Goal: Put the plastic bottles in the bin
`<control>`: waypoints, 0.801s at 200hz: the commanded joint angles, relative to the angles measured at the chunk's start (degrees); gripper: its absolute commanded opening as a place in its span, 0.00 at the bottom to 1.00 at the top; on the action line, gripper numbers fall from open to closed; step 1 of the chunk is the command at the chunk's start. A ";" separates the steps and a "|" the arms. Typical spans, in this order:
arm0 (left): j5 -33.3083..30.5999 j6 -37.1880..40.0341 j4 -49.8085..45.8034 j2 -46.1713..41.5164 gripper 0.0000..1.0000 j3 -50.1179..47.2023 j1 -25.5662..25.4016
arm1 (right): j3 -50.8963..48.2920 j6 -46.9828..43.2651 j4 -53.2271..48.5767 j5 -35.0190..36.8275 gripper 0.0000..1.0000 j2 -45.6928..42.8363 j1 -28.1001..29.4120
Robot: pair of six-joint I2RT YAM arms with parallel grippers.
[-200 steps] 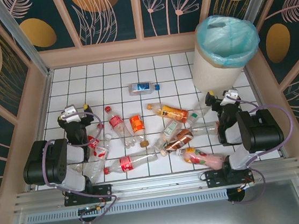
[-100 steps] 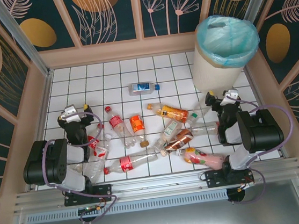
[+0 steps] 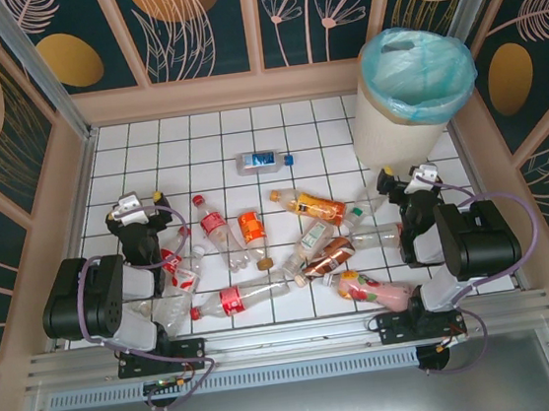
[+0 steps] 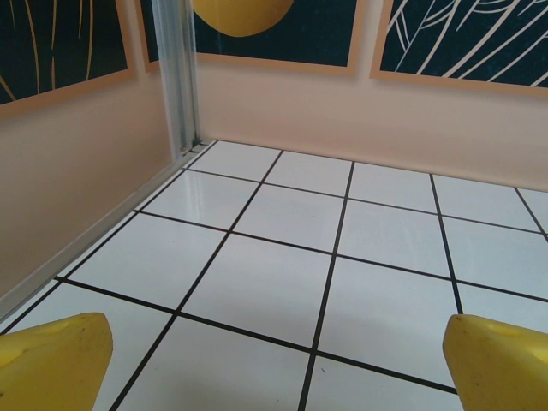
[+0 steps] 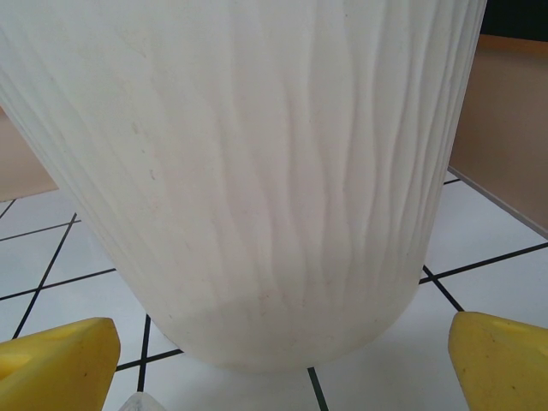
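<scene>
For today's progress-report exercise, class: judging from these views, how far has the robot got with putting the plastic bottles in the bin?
Done: nothing visible. No bottle shows in the turquoise liner of the bin.
In hand: nothing. The left tool is open over bare floor tiles, and the right tool is open facing the bin's wall.
Left: all the plastic bottles, about a dozen, lie scattered across the tiles.
</scene>
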 commanded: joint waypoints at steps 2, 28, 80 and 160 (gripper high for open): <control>0.20 -0.07 -5.16 -5.68 0.97 1.82 0.46 | -0.82 -1.20 -0.35 -0.82 0.97 -5.52 0.11; 0.32 0.02 -11.76 -13.46 0.95 2.36 0.46 | -1.81 -2.35 -5.62 3.14 0.94 -14.31 2.15; 8.19 -5.41 -30.23 -29.56 0.88 10.76 0.37 | 5.46 4.73 -37.63 -0.50 0.84 -32.27 6.53; 18.40 -11.64 -75.68 -36.20 0.81 31.55 -2.26 | 20.34 14.26 -78.71 -16.26 0.75 -43.80 17.87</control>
